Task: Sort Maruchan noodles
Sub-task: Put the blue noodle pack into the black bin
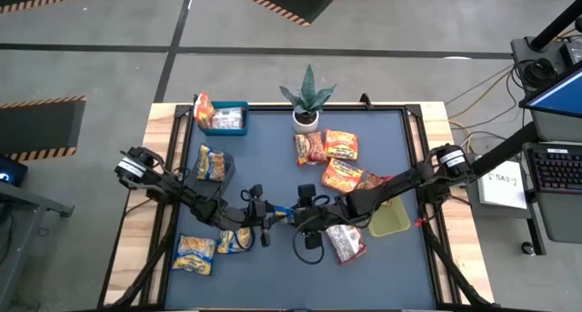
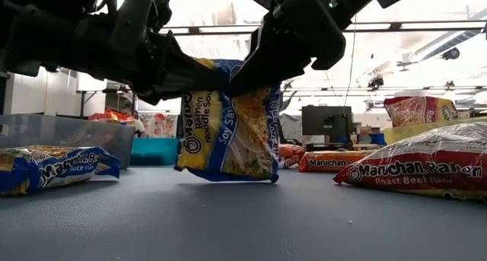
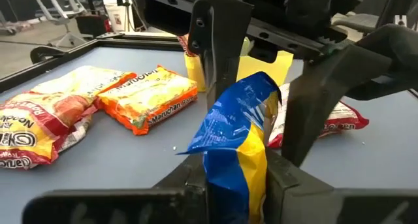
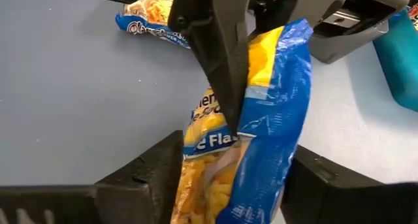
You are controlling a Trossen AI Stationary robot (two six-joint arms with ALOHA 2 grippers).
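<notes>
Packet [image 2: 230,124] in yellow and blue, marked soy sauce flavour, hangs clear of the dark table mat [image 1: 273,285] near the table's front middle, held by the left gripper as the right one lets go. The left gripper [image 3: 238,178] is clamped on one edge of it, and the right gripper [image 4: 228,178] is opening at the other; in the low view the packet dangles below the two meeting grippers without touching the mat. Another yellow-and-blue packet [image 1: 235,240] lies just beside the left gripper, with one more [image 1: 195,254] toward the front left corner and a third [image 1: 212,163] farther back on the left. A red-and-white roast beef packet [image 1: 346,243] lies by the right gripper. Orange packets [image 1: 341,145] cluster near the potted plant [image 1: 307,101]. The blue bin [image 1: 227,117] sits at the back left, the yellow-green bin [image 1: 393,219] at the right.
</notes>
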